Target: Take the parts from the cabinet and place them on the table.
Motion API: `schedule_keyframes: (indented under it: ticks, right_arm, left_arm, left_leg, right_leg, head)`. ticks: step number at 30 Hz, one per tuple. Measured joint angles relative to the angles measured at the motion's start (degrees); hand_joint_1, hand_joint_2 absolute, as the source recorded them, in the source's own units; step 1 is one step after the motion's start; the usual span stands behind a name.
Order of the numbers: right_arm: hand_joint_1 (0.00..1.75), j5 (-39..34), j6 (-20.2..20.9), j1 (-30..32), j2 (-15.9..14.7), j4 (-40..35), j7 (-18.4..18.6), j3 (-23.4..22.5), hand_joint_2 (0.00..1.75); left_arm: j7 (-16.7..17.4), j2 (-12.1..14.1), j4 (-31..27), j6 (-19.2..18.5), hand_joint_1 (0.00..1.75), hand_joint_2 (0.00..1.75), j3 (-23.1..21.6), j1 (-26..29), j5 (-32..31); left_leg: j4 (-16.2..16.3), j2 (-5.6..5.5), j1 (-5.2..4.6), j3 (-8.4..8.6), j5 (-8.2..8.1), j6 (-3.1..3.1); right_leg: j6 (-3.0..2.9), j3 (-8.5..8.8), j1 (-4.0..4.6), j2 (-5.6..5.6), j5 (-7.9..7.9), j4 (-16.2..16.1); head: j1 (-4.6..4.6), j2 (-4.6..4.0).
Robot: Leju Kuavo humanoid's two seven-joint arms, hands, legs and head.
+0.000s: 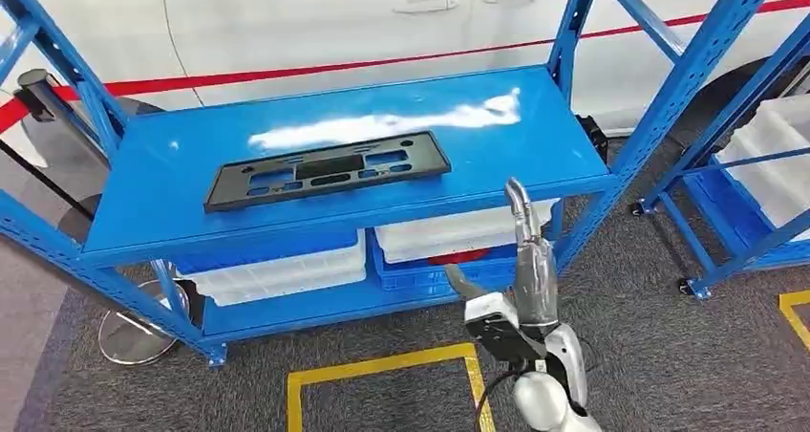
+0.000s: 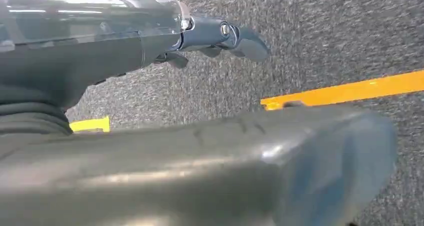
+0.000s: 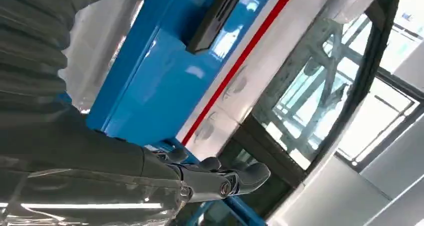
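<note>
A flat black plastic part point(image 1: 330, 171) with several slots lies on the top shelf of the blue cabinet point(image 1: 191, 217), left of its middle. My right hand point(image 1: 530, 260) is raised in front of the shelf's front edge, to the right of the part and apart from it; its fingers point(image 1: 517, 201) point up and hold nothing. In the right wrist view the same hand point(image 3: 220, 178) reaches out empty beside the blue shelf point(image 3: 160, 76), with the black part point(image 3: 215, 16) further off. My left hand point(image 2: 215, 36) hangs over the grey carpet, fingers extended and empty.
White bins point(image 1: 287, 271) and a blue crate point(image 1: 430, 271) sit on the lower shelf. A white car with a red stripe point(image 1: 315, 21) stands behind the cabinet. A second blue rack with white bins point(image 1: 764, 164) is at the right. Yellow tape point(image 1: 382, 367) marks the carpet.
</note>
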Motion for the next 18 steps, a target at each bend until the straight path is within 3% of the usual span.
schedule_keyframes:
  ticks: [2,3,4,5,7,8,9,10,12,13,14,15,18]
  right_arm:
    - [0.0,4.1,-0.9,-0.2,1.4,1.2,-1.1,0.5,1.75]
    - [0.0,5.7,-1.3,-0.2,2.0,1.6,-1.6,0.7,1.75]
    - [0.0,7.4,-1.7,-0.4,2.5,2.0,-2.1,0.8,1.75]
    - [0.0,9.5,-2.1,-0.5,3.3,2.6,-2.7,1.0,1.75]
    - [0.0,12.6,-3.0,-0.8,4.4,3.8,-3.7,1.2,1.75]
    - [0.0,14.5,-3.4,-0.9,5.1,4.6,-4.2,1.4,1.75]
    - [0.0,16.8,-3.9,-1.0,5.8,5.5,-4.8,1.8,1.75]
    - [0.0,19.1,-4.3,-1.2,6.6,6.4,-5.4,2.5,1.75]
    - [0.0,22.6,-5.0,-1.4,7.6,8.0,-5.9,3.4,1.75]
    - [0.0,24.6,-5.2,-1.5,8.2,9.1,-5.9,4.0,1.75]
    - [0.0,26.5,-5.5,-1.7,8.7,10.1,-5.9,4.5,1.75]
    - [0.0,27.9,-5.8,-1.9,9.1,11.0,-5.8,5.0,1.75]
    - [0.0,33.0,-6.2,-4.0,10.2,13.3,-4.2,7.7,1.75]
  left_arm:
    - [0.3,0.0,0.0,0.2,0.0,0.0,0.0,-0.1,-0.1]
    - [0.4,0.0,0.0,0.3,0.0,0.0,0.0,-0.2,-0.2]
    - [0.5,-0.3,0.1,0.4,0.0,0.0,0.0,-0.3,-0.2]
    - [0.7,-0.3,0.1,0.7,0.0,0.0,0.0,-0.4,-0.2]
    - [0.9,-0.3,0.2,1.0,0.0,0.0,0.0,-0.2,-0.2]
    - [1.1,-0.4,0.2,1.2,0.0,0.0,0.0,-0.2,-0.3]
    - [1.2,-0.6,0.2,1.6,0.0,0.0,0.0,-0.3,-0.4]
    - [1.6,-0.7,0.2,2.0,0.0,0.0,0.0,-0.5,-0.5]
    - [2.2,-1.0,0.2,2.4,0.0,0.0,0.0,-0.6,-0.8]
    - [2.7,-1.1,0.2,2.9,0.0,0.0,-0.1,-0.6,-0.8]
    - [3.2,-1.2,0.2,3.1,0.0,0.0,-0.1,-0.6,-0.8]
    - [3.5,-1.3,0.2,3.4,0.0,0.0,-0.2,-0.6,-0.9]
    - [4.7,-1.6,0.2,4.0,0.0,0.0,-0.3,-0.7,-1.3]
  left_leg:
    - [-10.7,0.04,0.38,5.44,5.26,-0.16]
    - [-14.7,0.02,0.48,7.3,5.39,-0.17]
    - [-15.1,-0.15,-0.04,7.29,5.15,0.32]
    - [-14.9,-0.23,-0.04,7.17,5.3,0.97]
    - [-14.9,-0.22,-0.3,6.95,5.49,1.66]
    - [-15.4,-0.21,0.02,6.97,5.87,2.25]
    - [-15.6,-0.12,0.16,7.1,6.15,2.7]
    - [-15.7,-0.08,0.14,7.0,6.26,3.0]
    - [-15.7,-0.07,-0.08,6.77,6.33,3.24]
    - [-15.6,-0.07,-0.28,6.65,6.32,3.32]
    - [-15.6,-0.1,-0.45,6.64,6.27,3.38]
    - [-15.6,-0.11,-0.61,6.69,6.23,3.45]
    - [-15.6,-0.22,-1.07,7.12,6.12,3.36]
  right_leg:
    - [0.34,0.08,-0.29,0.14,-0.19,0.3]
    - [0.67,0.1,-0.3,0.13,-0.3,0.4]
    - [1.29,-0.09,0.09,0.26,-0.25,0.5]
    - [1.68,-0.23,0.13,0.34,-0.07,0.4]
    - [2.34,-0.13,0.09,0.36,0.36,-0.1]
    - [2.73,-0.14,0.06,0.43,0.35,-0.1]
    - [2.81,-0.39,-0.13,0.34,-0.55,0.8]
    - [2.74,-1.66,0.01,0.34,-2.59,3.5]
    - [2.76,-6.17,0.23,0.36,-7.24,13.1]
    - [2.72,-8.13,0.3,0.36,-8.4,17.1]
    - [2.52,-8.75,0.32,0.36,-7.96,18.2]
    - [2.28,-8.2,0.38,0.36,-6.64,17.0]
    - [0.57,-0.83,1.1,0.35,0.54,2.2]
  head:
    - [0.0,0.0]
    - [0.0,0.0]
    - [0.0,0.0]
    - [0.0,0.0]
    - [0.02,0.0]
    - [0.0,0.0]
    - [0.02,0.0]
    - [0.02,0.0]
    - [0.02,0.0]
    - [0.02,0.0]
    - [0.02,0.0]
    - [0.02,0.0]
    - [0.02,0.0]
